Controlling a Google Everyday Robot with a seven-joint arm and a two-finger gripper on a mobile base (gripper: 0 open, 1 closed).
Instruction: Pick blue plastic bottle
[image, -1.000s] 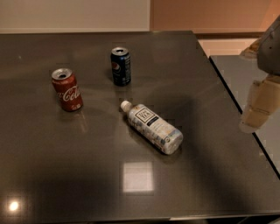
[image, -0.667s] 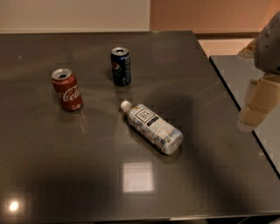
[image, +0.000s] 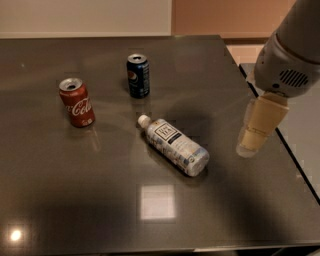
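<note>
A single camera looks down at the table (image: 50, 210) from above its near edge, the claw (image: 252, 145) at frame right.

Dim light, square glare (image: 157, 201) on the table (image: 210, 75), gripper (image: 249, 146) pale above its right edge.

The dark table (image: 50, 210) carries a blue plastic bottle (image: 175, 146) lying at centre, an upright Coca-Cola can (image: 77, 102) at left and a Pepsi can (image: 138, 76) farther back. The gripper (image: 248, 145) hangs near its right edge.
</note>
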